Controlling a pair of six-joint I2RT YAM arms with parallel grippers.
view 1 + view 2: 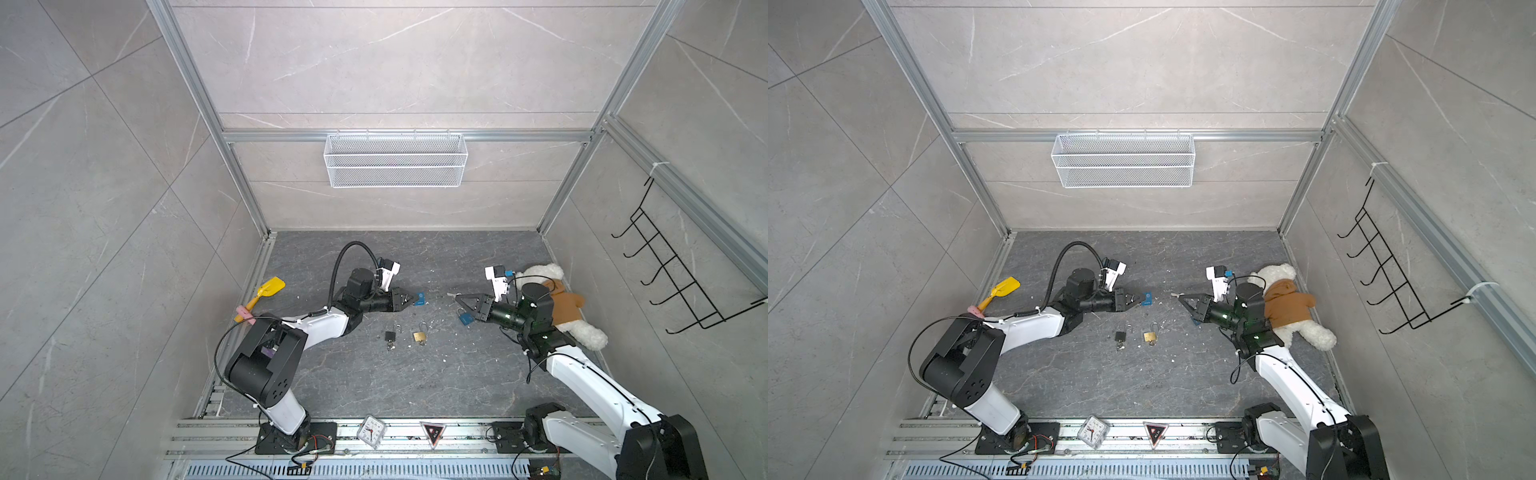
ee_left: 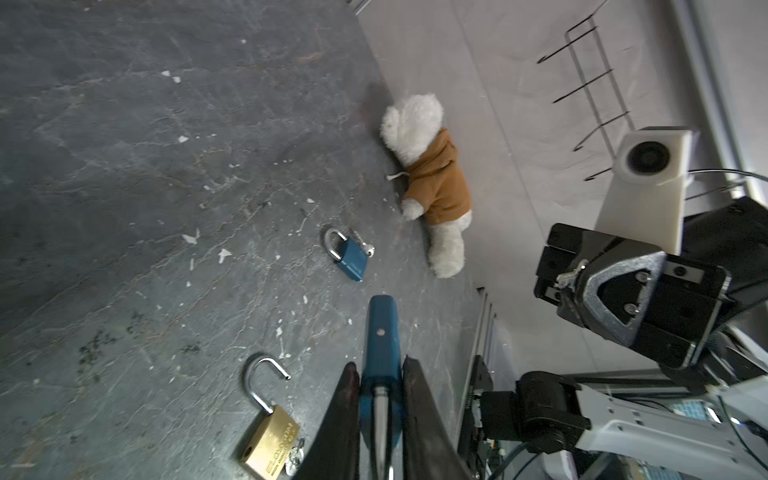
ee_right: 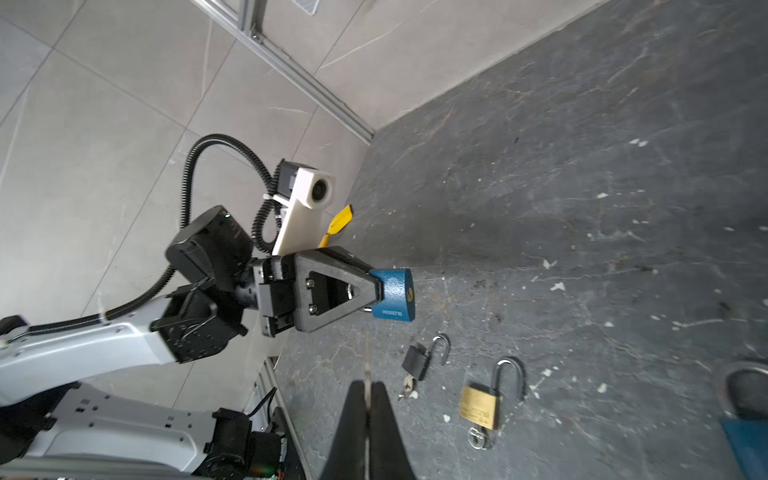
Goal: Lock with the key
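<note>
My left gripper (image 1: 414, 299) is shut on a blue padlock (image 1: 420, 298), held above the floor with its body sticking out past the fingertips. In the right wrist view the blue padlock (image 3: 395, 296) turns its keyhole end toward my right gripper. The left wrist view shows the left gripper (image 2: 380, 362) squeezing the blue padlock (image 2: 382, 328), with its silver shackle running back between the fingers. My right gripper (image 1: 457, 297) is shut on a thin metal key (image 3: 367, 359) that points at the padlock across a short gap.
On the floor lie a black padlock (image 1: 390, 334), a brass padlock (image 1: 419, 336), both with raised shackles, and another blue padlock (image 2: 351, 259) under the right arm. A teddy bear (image 1: 557, 299) lies at the right wall and a yellow shovel (image 1: 270, 289) at the left. A small clock (image 1: 371, 431) sits on the front rail.
</note>
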